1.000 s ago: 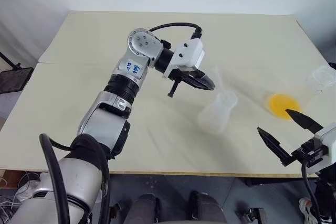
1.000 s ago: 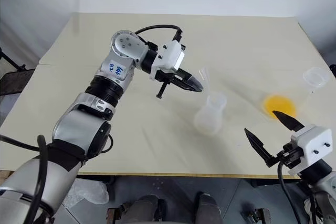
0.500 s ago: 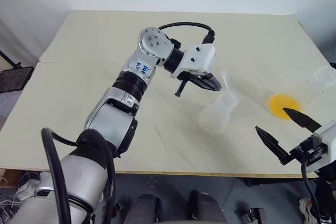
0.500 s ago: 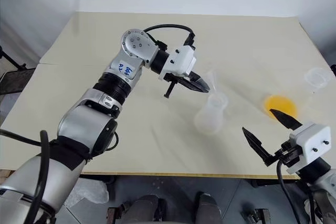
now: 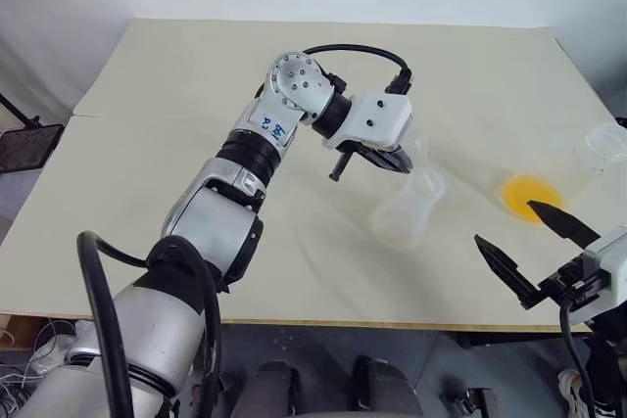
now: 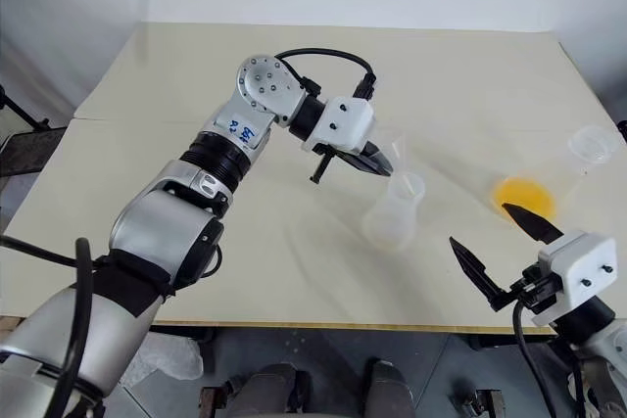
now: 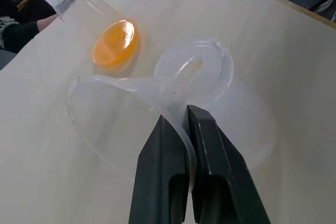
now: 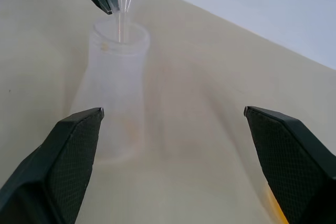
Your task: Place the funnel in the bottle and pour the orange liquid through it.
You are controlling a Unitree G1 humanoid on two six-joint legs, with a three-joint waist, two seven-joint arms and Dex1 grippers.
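right end effector (image 5: 534, 254): near counter edge, fingers spread wide, empty, touching nothing.
bottle (image 5: 404, 210): upright mid-counter (image 5: 176, 144), neck open; judged light, thin-walled, easy to tip.
funnel (image 7: 131, 108): pinched at rim wall by left end effector (image 7: 185, 129), clamped tight; stem tip at bottle mouth, tilted. Judged light, stiff, slippery; rim hold suits.
orange liquid (image 5: 529, 193): in clear cup standing beyond, right of bottle; take by cup wall.
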